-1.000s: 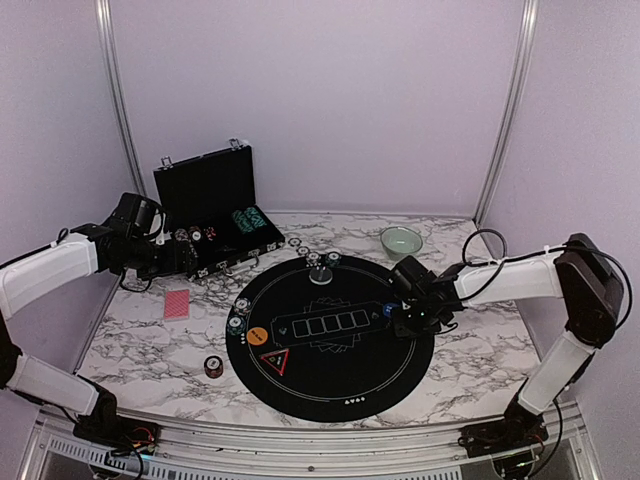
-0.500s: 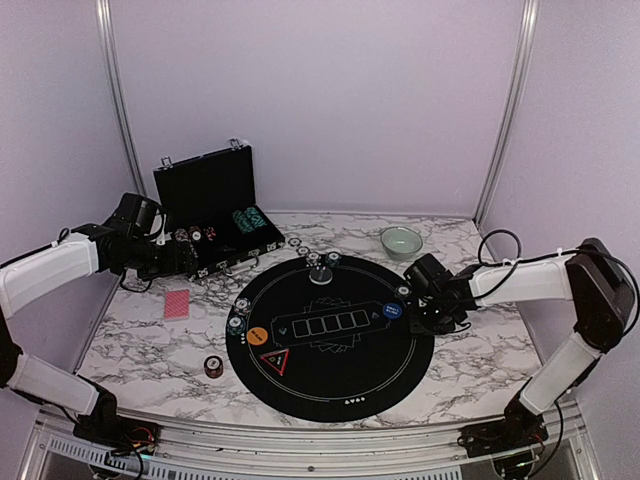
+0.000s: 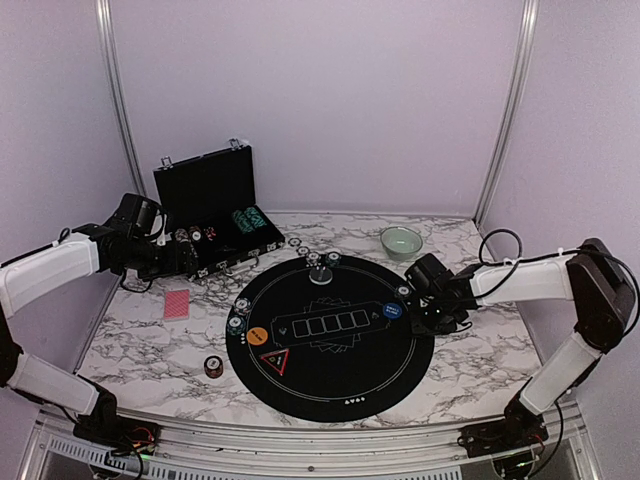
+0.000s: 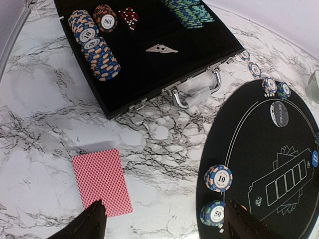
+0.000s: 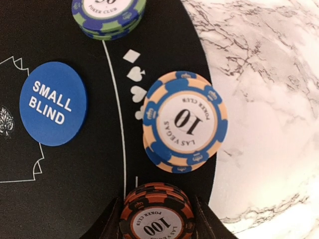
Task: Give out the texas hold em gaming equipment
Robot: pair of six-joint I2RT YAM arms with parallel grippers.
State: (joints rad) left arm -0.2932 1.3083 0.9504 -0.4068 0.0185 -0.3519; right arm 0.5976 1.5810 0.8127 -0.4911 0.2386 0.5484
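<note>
Chip stacks (image 3: pixel 237 322) sit at the mat's (image 3: pixel 330 375) 9, 12 and 3 o'clock; cards (image 3: pixel 176 304) undealt. Left gripper (image 4: pixel 167 224) gapes empty; right gripper (image 5: pixel 157 225) straddles the 100-chip stack (image 5: pixel 155 211), grip uncertain.

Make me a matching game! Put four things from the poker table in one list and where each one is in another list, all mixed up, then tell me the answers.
Things:
1. SMALL BLIND button
2. playing card
3. red dice
4. pale green bowl

Places:
A. inside the black case
B. on the marble table, behind the mat's right side
C. on the black mat
D. face down on the marble table, left of the mat

Right pairs: 1-C, 2-D, 3-A, 4-B.
</note>
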